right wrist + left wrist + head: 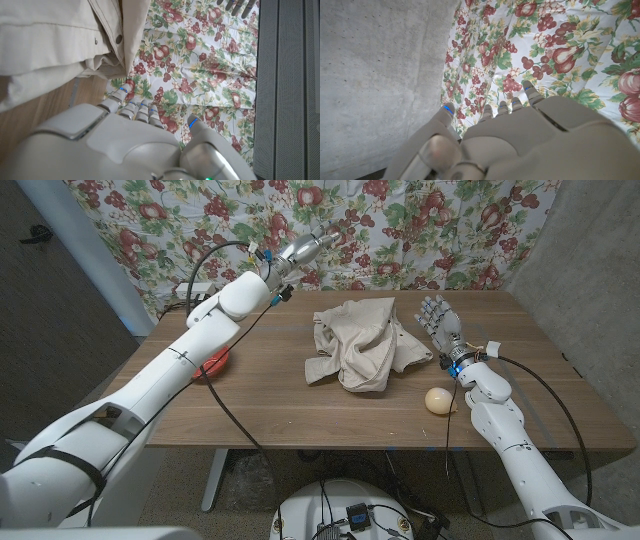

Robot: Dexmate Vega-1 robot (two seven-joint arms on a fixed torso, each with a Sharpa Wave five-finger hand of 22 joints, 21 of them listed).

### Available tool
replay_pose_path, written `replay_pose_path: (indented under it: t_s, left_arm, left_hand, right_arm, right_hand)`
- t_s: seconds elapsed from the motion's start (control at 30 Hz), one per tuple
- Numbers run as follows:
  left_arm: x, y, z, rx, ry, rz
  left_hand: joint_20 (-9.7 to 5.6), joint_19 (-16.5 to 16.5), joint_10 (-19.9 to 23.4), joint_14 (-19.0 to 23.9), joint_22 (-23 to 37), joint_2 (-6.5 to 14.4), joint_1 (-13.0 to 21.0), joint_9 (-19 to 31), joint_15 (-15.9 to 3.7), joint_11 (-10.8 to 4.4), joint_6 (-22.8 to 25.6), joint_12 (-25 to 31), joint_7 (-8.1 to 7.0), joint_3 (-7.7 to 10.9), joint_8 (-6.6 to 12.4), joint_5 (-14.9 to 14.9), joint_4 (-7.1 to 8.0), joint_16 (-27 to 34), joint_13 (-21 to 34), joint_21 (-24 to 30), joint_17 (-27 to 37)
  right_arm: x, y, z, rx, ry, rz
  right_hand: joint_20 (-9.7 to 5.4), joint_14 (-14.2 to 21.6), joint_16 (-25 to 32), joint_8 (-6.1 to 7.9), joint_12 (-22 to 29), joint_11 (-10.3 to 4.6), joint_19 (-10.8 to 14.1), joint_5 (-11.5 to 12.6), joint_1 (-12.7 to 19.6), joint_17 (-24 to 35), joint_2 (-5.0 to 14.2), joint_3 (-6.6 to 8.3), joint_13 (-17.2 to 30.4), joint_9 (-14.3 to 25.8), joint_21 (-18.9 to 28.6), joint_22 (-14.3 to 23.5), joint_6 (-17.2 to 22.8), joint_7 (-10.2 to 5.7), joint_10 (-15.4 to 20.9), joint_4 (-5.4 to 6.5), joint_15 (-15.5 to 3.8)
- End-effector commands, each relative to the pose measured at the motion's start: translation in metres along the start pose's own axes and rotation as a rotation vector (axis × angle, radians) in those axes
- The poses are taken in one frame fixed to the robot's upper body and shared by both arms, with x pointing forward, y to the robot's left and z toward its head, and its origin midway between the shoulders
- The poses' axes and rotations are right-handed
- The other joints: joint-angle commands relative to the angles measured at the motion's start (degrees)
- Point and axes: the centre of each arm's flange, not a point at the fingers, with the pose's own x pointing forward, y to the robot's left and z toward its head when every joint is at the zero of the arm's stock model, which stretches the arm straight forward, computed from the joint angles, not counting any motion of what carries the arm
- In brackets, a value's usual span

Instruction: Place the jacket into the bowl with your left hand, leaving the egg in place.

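A crumpled beige jacket (pixel 360 345) lies in the middle of the wooden table (pixel 280 410). A red bowl (pixel 214 365) sits near the table's left side, partly hidden behind my left forearm. The cream egg (pixel 437 400) rests on the table right of the jacket, close to my right wrist. My left hand (pixel 300 250) is raised above the table's far left part, away from the jacket, fingers stretched toward the floral curtain and holding nothing (pixel 520 135). My right hand (pixel 440 315) stands upright with fingers spread beside the jacket's right edge (pixel 60 45), holding nothing.
A floral curtain (pixel 400 230) hangs behind the table. A grey wall panel (pixel 590 280) stands at the right. Black cables run along both arms. Bare wood shows along the table's front and at its far right.
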Motion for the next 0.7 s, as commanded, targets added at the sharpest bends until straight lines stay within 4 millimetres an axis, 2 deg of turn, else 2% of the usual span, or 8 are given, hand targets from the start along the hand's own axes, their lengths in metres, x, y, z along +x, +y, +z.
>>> replay_pose_path:
  t_s: [0.03, 0.17, 0.7]
  left_arm:
    - [0.016, 0.0, 0.023, 0.176, -0.041, -0.034]
    - [0.021, -0.003, 0.027, 0.152, -0.043, -0.076]
    - [0.032, -0.01, 0.043, 0.307, -0.083, -0.132]
  left_hand:
    - [-0.08, -0.22, -0.09, -0.63, 0.19, 0.47, 0.41, 0.06, -0.26, 0.09, -0.09, 0.02, 0.08, 0.07, 0.02, -0.18, -0.33, -0.08, 0.1, -0.37, 0.2]
    - [-0.05, -0.08, 0.17, -0.34, 0.2, 0.43, 0.34, 0.07, -0.26, -0.15, 0.72, 0.09, 0.14, 0.05, 0.29, -0.19, -0.29, 0.05, 0.1, -0.39, 0.21]
    - [0.22, -0.26, 0.48, -0.39, 0.21, 0.28, 0.32, 0.08, -0.32, -0.78, 1.07, 0.13, -0.01, 0.04, 0.28, -0.21, -0.37, 0.02, 0.11, -0.64, 0.18]
  right_arm:
    - [-0.002, 0.0, 0.001, 0.0, -0.011, 0.005]
    - [-0.002, -0.001, 0.002, 0.003, -0.014, 0.003]
    - [-0.003, 0.001, 0.007, -0.008, -0.036, 0.015]
  right_hand:
    - [-4.99, -0.11, 0.25, 0.22, 0.21, -0.27, 0.38, 0.16, -0.09, 0.11, 4.1, 0.39, 0.19, 0.11, 0.38, 0.26, 0.4, -0.31, 0.31, 0.01, -2.03]
    - [-5.0, -0.1, 0.25, 0.22, 0.2, -0.29, 0.4, 0.15, -0.07, 0.1, 4.1, 0.43, 0.19, 0.11, 0.39, 0.26, 0.41, -0.29, 0.31, -0.01, -1.99]
    - [-4.99, -0.07, 0.24, 0.25, 0.22, -0.38, 0.43, 0.12, -0.05, 0.09, 4.07, 0.6, 0.19, 0.11, 0.39, 0.25, 0.51, -0.29, 0.41, -0.04, -2.0]
